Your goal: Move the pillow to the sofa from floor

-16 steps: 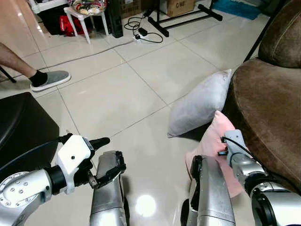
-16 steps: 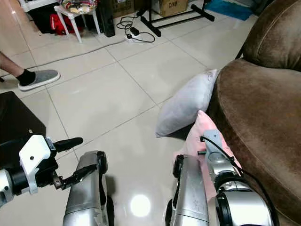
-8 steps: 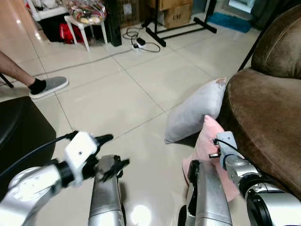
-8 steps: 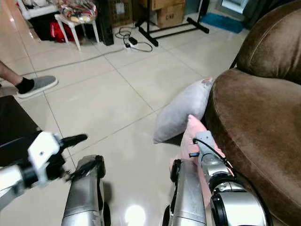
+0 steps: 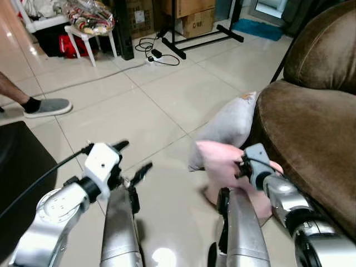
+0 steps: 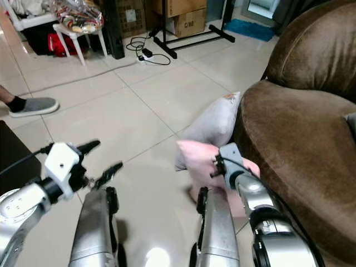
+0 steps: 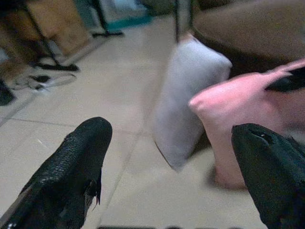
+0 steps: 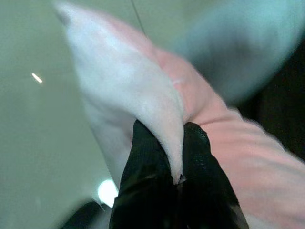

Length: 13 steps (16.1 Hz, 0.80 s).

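A pink pillow (image 5: 219,164) hangs lifted off the tiled floor beside the brown sofa (image 5: 317,128). My right gripper (image 8: 172,162) is shut on the pillow's edge, with the fabric pinched between both black fingers. A grey pillow (image 5: 228,128) leans against the sofa's front just behind the pink one. Over the floor to the left, my left gripper (image 5: 133,164) is open and holds nothing. In the left wrist view both the pink pillow (image 7: 238,114) and the grey pillow (image 7: 188,95) lie ahead of the spread fingers (image 7: 71,167).
A dark low block (image 5: 19,183) stands at my left. A person's foot in a grey shoe (image 5: 47,105) rests on the floor at the far left. Cables (image 5: 153,53), a black stand (image 5: 194,39), a white stool (image 5: 89,33) and cardboard boxes (image 5: 194,19) sit at the back.
My right gripper has raised the pink pillow and swung its top corner to the left. The left arm has moved a little. The camera has shifted forward.
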Tool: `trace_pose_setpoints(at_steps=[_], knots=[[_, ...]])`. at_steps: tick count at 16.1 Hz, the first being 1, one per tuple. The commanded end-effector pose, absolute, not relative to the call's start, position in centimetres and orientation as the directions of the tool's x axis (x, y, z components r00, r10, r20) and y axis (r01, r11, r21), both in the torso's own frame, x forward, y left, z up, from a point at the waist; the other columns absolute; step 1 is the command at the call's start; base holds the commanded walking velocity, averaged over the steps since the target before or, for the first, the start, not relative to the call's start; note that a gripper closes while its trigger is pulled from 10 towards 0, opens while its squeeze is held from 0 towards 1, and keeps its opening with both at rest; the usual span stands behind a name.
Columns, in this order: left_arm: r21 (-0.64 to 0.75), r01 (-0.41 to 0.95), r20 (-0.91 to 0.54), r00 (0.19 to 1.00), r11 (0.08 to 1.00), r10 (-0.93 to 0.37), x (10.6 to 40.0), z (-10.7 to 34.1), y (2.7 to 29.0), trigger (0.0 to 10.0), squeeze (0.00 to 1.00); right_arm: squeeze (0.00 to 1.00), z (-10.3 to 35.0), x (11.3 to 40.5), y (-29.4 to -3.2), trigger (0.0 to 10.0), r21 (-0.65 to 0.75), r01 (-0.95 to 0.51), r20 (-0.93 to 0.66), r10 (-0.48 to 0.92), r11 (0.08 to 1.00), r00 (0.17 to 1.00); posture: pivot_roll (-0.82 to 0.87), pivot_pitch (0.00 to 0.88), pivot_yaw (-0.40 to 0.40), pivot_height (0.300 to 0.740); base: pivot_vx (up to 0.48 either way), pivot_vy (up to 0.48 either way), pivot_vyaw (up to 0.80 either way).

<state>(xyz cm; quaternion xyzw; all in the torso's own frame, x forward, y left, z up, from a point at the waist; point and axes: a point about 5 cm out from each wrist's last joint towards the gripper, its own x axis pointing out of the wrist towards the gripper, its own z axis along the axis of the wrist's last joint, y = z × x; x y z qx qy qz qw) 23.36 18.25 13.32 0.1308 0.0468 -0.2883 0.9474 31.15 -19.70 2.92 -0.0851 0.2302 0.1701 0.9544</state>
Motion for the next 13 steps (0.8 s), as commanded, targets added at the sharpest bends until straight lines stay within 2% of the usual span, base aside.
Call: trace_pose_setpoints(at_steps=[1,3,5,6,7,9,10,11,13], knots=[[0.241,0.524,-0.145,0.852,0.817,-0.504,23.4,13.4,18.2,10.0,0.0,0.0,6.5,32.2,-20.0,0.0,-0.049,-0.395,-0.319,0.36,0.917,0.877,0.08,0.0,-0.049,0.447,0.0,0.0,0.0],[0.227,0.489,-0.098,0.872,0.842,-0.48,23.2,13.9,17.8,10.0,0.0,0.0,10.2,31.2,-20.5,0.0,-0.034,-0.428,-0.21,0.413,0.903,0.886,0.06,0.0,-0.054,0.447,0.0,0.0,0.0],[0.225,0.463,-0.057,0.885,0.857,-0.463,23.1,14.5,17.7,10.0,0.0,0.0,16.1,30.8,-21.4,0.0,0.005,-0.41,-0.026,0.41,0.912,0.912,0.05,0.0,-0.05,0.447,0.0,0.0,0.0],[0.234,0.448,-0.037,0.891,0.863,-0.453,23.2,14.9,17.7,10.0,0.0,0.0,21.7,31.0,-22.7,0.0,-0.068,-0.345,0.172,0.351,0.936,0.92,0.04,0.0,-0.042,0.447,0.0,0.0,0.0],[0.236,0.44,-0.026,0.894,0.866,-0.447,23.4,15.1,17.7,10.0,0.0,0.0,24.2,31.3,-23.6,10.0,-0.068,-0.286,0.24,0.294,0.956,0.925,0.03,0.0,-0.026,0.447,0.0,0.0,0.0],[0.245,0.429,-0.003,0.897,0.869,-0.442,23.9,15.7,17.8,10.0,0.0,0.0,29.4,31.5,-25.9,10.0,-0.053,-0.154,0.394,0.162,0.987,0.905,0.02,0.0,-0.021,0.447,0.0,0.0,0.0],[0.259,0.434,0.01,0.892,0.863,-0.452,24.2,16.1,17.7,10.0,0.0,0.0,33.4,31.2,-28.1,10.0,-0.088,0.017,0.449,0.025,0.996,0.893,0.01,0.0,-0.011,0.447,0.0,0.0,0.0],[0.272,0.433,0.019,0.89,0.859,-0.455,24.3,16.5,17.8,10.0,0.0,0.0,35.5,31.0,-28.9,10.0,-0.173,0.129,0.467,-0.033,0.976,0.884,0.01,0.0,-0.012,0.456,0.0,0.0,0.0],[0.271,0.417,0.03,0.897,0.868,-0.441,24.6,16.8,17.9,10.0,0.0,0.0,35.7,31.4,-28.8,10.0,-0.27,0.23,0.409,-0.105,0.935,0.906,0.01,0.0,-0.014,0.471,0.0,0.0,0.0]])
